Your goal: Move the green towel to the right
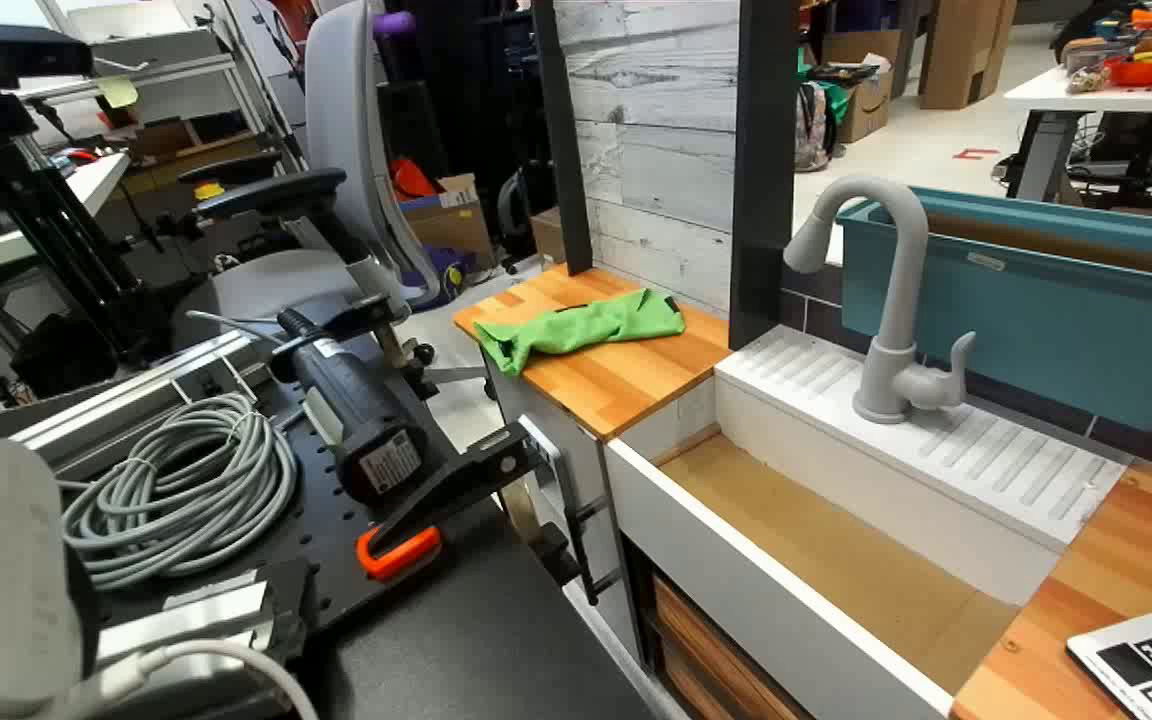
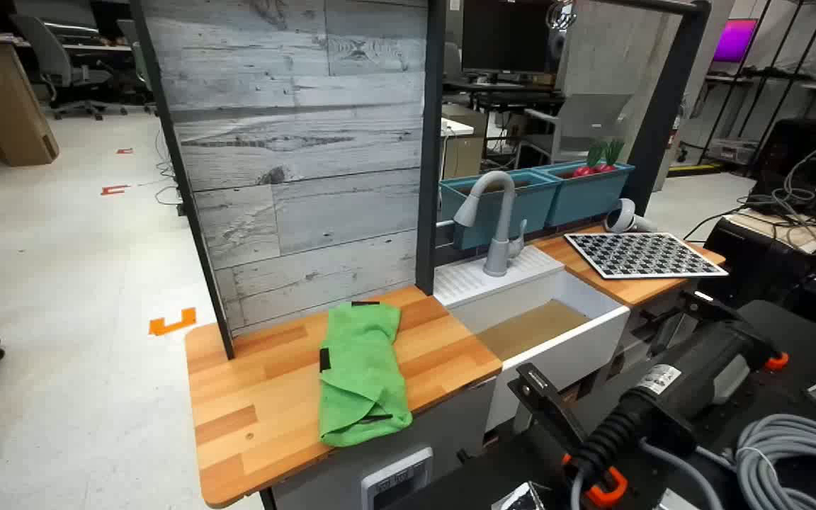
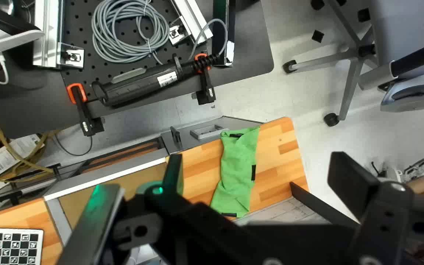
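Observation:
The green towel (image 1: 586, 330) lies folded on the wooden counter left of the sink in an exterior view. In an exterior view the towel (image 2: 364, 372) runs from near the plank wall to the counter's front edge, with small black patches. In the wrist view the towel (image 3: 236, 169) shows between the fingers from above. My gripper (image 3: 258, 167) is open, its two dark fingers spread wide with nothing between them. It is well above the counter, apart from the towel. Neither exterior view shows the gripper.
A white sink (image 2: 532, 322) with a grey faucet (image 1: 891, 300) adjoins the wooden counter (image 2: 266, 397). A grey plank wall (image 2: 295, 177) with dark posts stands behind the counter. A black table (image 3: 230, 77) carries a coiled cable (image 3: 127, 31). A checkered board (image 2: 645, 255) lies beyond the sink.

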Action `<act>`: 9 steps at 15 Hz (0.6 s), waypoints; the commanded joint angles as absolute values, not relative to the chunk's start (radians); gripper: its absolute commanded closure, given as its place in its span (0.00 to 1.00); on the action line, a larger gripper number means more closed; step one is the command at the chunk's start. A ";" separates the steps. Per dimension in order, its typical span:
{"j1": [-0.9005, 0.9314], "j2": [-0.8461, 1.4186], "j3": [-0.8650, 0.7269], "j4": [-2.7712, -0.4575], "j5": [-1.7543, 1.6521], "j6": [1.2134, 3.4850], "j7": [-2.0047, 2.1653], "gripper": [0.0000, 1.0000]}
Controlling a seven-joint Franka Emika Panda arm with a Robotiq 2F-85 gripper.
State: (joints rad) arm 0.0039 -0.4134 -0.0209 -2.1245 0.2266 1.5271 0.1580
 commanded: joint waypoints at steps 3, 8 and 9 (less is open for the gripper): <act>-0.006 -0.399 0.000 -2.153 0.256 1.611 0.169 0.00; 0.014 -0.273 0.071 -2.235 0.198 1.834 0.202 0.00; 0.018 -0.230 0.089 -2.250 0.187 1.887 0.219 0.00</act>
